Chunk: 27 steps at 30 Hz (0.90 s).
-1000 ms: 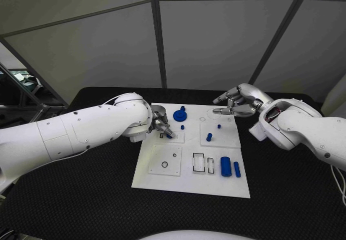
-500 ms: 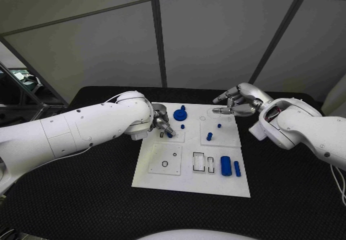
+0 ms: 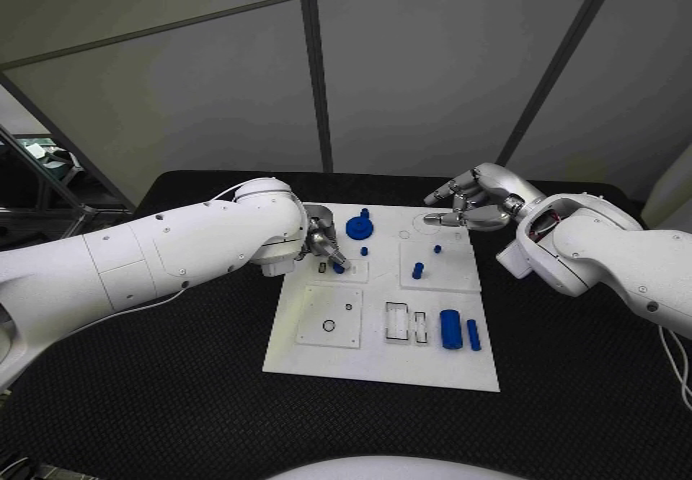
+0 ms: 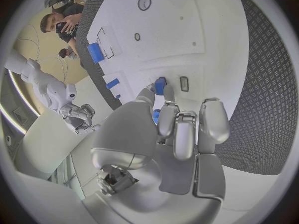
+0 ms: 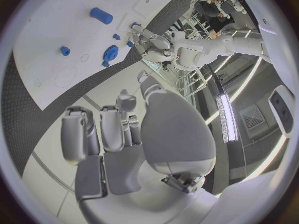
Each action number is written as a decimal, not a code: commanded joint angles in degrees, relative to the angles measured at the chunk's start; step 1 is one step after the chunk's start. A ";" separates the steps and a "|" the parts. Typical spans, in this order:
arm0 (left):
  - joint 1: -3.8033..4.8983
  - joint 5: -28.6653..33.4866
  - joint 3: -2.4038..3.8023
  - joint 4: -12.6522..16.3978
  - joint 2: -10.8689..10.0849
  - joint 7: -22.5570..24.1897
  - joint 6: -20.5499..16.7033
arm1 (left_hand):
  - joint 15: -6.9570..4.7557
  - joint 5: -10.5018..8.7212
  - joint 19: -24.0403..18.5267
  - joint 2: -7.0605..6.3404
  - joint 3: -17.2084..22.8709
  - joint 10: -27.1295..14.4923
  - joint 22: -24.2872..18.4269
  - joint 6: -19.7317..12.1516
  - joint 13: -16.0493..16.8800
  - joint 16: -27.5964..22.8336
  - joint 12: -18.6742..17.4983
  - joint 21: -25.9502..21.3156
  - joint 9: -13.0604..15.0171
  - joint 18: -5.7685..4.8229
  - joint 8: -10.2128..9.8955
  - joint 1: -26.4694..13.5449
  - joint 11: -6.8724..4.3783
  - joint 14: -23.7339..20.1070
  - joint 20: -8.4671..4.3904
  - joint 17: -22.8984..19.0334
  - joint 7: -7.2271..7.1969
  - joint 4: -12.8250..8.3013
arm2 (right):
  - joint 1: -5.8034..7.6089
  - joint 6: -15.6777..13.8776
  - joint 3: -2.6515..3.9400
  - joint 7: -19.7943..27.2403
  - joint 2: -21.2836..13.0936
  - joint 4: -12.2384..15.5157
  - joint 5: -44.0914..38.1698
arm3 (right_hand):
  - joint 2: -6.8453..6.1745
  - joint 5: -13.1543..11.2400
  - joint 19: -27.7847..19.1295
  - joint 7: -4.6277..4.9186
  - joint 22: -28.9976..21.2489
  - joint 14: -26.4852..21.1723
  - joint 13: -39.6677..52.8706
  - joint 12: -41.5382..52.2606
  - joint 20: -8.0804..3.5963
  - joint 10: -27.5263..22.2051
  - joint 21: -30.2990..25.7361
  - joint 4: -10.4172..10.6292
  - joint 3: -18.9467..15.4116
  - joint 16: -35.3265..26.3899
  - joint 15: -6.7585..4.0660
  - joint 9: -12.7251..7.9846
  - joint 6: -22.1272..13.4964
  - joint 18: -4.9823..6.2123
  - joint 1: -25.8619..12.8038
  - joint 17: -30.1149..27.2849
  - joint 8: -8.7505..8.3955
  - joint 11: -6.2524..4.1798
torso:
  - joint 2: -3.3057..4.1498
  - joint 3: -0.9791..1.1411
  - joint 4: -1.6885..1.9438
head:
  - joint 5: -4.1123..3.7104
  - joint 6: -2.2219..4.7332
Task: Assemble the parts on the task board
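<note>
Meanwhile, 1 small blue part (image 3: 336, 265) is pinched by the left hand (image 3: 320, 249) over the task board (image 3: 378, 372), seemingly for seating; the right hand (image 3: 464, 205) is held loosely curled, empty.

1. My left hand (image 3: 320, 248) sits low over the task board's (image 3: 433, 368) far left part, blocking it.
2. I see bare board near me on the left.
3. Two blue parts (image 3: 459, 330) lie near the right edge.
</note>
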 commanded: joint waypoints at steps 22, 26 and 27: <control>-0.46 0.48 -0.35 -0.16 0.25 -1.11 0.58 | -0.57 -1.25 0.83 3.32 3.79 3.36 1.02 3.28 1.32 0.57 1.37 0.47 3.59 0.12 -0.77 -2.42 -1.62 6.04 -0.24 15.09 -1.24 -1.10 | 0.11 0.46 0.04 0.26 0.06 0.00 -0.18 | 0.07 0.32 0.03 0.00 4.58 1.50 -0.08 0.23 -0.44 0.51 -0.31 -0.14 -0.08 -0.24 -0.54 -0.11 0.38 0.81 -0.83 -0.16 -0.27 0.02 | -0.05 -0.03 0.08 | -0.02 0.08; -0.46 0.53 -0.35 -0.08 0.08 -1.14 0.44 | -0.63 -1.67 0.93 1.60 2.04 3.51 1.22 3.90 1.52 0.57 1.39 0.49 4.47 0.10 -1.31 -5.33 -1.74 6.04 -0.27 15.09 -1.44 0.82 | 0.11 0.42 0.04 0.27 0.02 0.00 -0.18 | 0.13 0.31 0.01 0.00 4.53 1.50 -0.13 0.20 -0.45 0.50 -0.35 -0.18 -0.07 -0.30 -0.55 -0.12 0.41 0.82 -0.90 -0.21 -0.32 0.01 | -0.05 -0.03 0.09 | -0.08 0.11; -0.47 0.54 -0.35 -0.02 0.00 -1.13 0.29 | -0.68 -4.00 0.95 1.14 1.30 3.57 1.26 4.25 1.58 0.57 1.41 0.49 4.74 0.09 -1.39 -6.26 -1.77 6.04 -0.28 15.09 -1.59 1.66 | 0.11 0.41 0.04 0.28 0.01 -0.01 -0.18 | 0.13 0.31 0.00 0.00 4.51 1.50 -0.19 0.15 -0.45 0.47 -0.37 -0.18 -0.07 -0.32 -0.55 -0.12 0.41 0.83 -0.91 -0.24 -0.32 0.01 | -0.05 -0.04 0.09 | -0.09 0.12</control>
